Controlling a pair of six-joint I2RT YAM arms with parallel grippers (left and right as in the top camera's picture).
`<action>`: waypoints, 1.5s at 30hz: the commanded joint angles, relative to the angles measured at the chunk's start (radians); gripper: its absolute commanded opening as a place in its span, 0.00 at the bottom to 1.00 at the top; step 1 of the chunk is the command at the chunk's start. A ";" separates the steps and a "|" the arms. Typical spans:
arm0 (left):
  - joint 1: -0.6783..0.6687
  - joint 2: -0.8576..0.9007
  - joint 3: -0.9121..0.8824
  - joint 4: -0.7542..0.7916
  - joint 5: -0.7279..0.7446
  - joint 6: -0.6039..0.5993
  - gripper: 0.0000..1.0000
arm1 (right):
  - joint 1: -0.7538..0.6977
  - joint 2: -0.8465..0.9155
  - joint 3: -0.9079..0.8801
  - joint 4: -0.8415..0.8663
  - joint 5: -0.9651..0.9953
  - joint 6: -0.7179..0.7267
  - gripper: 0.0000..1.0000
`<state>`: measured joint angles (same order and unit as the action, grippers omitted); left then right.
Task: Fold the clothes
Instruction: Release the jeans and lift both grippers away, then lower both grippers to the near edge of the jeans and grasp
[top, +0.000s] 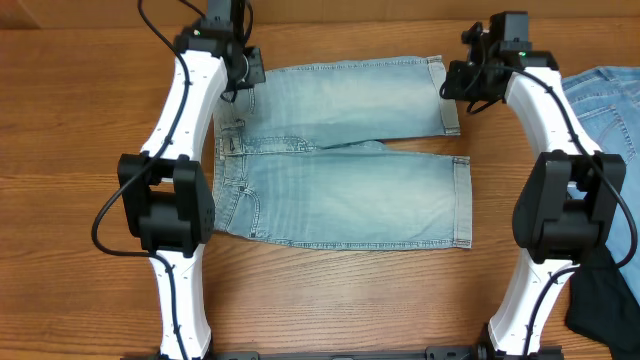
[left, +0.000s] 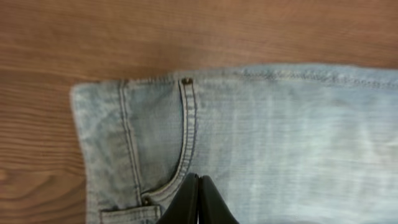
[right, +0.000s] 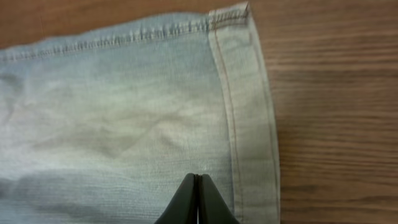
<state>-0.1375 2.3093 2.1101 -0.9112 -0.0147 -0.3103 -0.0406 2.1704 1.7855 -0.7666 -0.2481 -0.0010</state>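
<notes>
The shorts (top: 340, 150) lie flat in the middle of the wooden table (top: 70, 120), with the waistband on the left side and the two legs pointing to the right, a narrow gap between them. The left gripper (left: 199, 202) is above the far waistband corner, near the pocket seam (left: 186, 149), and its two black fingers are pressed together with nothing between them. The right gripper (right: 198, 202) is above the far leg, just beside the hemmed cuff (right: 245, 112), and its fingers are also pressed together and empty. If the tips touch the cloth, I cannot tell. At the right edge of the table there are darker blue jeans (top: 610, 105) and a black cloth (top: 610, 295), well apart from the shorts.
</notes>
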 joint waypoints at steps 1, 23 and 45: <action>-0.006 0.027 -0.102 0.070 0.004 0.065 0.04 | 0.004 -0.016 -0.044 0.018 0.090 -0.007 0.04; -0.004 0.002 -0.154 0.169 -0.021 0.146 0.05 | 0.007 -0.024 -0.236 -0.003 0.159 0.010 0.04; -0.007 -0.407 0.241 -0.584 -0.123 -0.117 0.63 | -0.022 -0.427 0.198 -0.640 0.262 0.355 0.90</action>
<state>-0.1310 1.9244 2.3409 -1.4021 -0.1211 -0.3553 -0.0612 1.7775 1.9686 -1.3579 -0.0200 0.2359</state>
